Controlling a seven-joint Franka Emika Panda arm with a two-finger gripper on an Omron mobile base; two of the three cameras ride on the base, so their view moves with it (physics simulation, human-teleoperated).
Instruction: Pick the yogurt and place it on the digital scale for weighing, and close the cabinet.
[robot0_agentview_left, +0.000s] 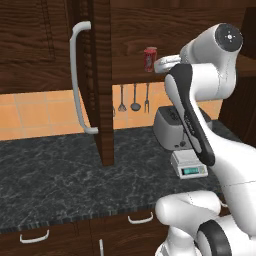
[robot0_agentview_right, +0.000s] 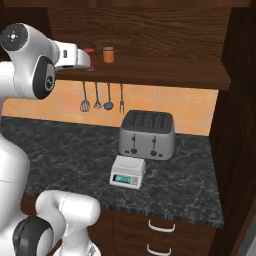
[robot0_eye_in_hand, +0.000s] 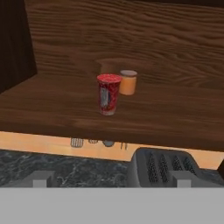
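The yogurt is a small red cup with a white-patterned label, upright on the shelf of the open cabinet. It also shows as yogurt and yogurt. My gripper is open, level with the shelf and a short way in front of the cup, with nothing between its fingers. From the base, the gripper sits just right of the cup. The digital scale stands on the counter in front of the toaster, its top bare.
A plain orange cylinder stands just behind the yogurt. The silver toaster sits below the shelf. The left cabinet door with its long handle juts out over the dark counter. Utensils hang on the tiled wall.
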